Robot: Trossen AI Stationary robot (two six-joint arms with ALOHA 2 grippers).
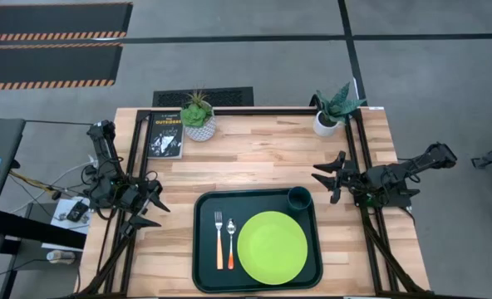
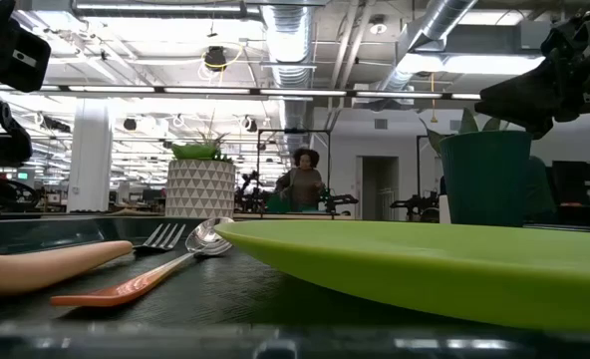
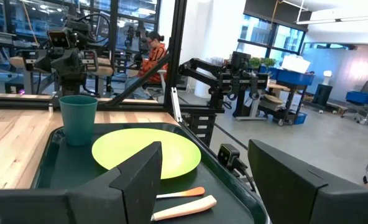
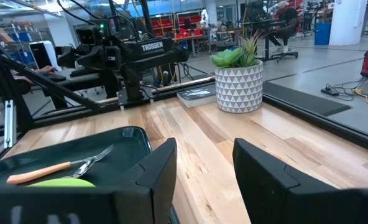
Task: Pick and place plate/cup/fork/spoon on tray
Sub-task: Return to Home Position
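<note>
The dark tray (image 1: 202, 249) lies at the table's near middle. On it rest the lime-green plate (image 1: 272, 247), the dark teal cup (image 1: 300, 198) upright in the far right corner, and the fork (image 1: 218, 238) and spoon (image 1: 230, 239) side by side left of the plate, handles toward the near edge. My left gripper (image 1: 149, 212) is open and empty at the table's left edge, left of the tray. My right gripper (image 1: 329, 176) is open and empty, right of the cup. The plate (image 3: 146, 151), cup (image 3: 78, 118) and two orange handles (image 3: 183, 199) also show in the left wrist view.
A black book (image 1: 164, 135) and a white pot with a plant (image 1: 199, 120) stand at the far left; a second potted plant (image 1: 331, 112) stands at the far right. Bare wood lies between the tray and these. People sit in the room behind.
</note>
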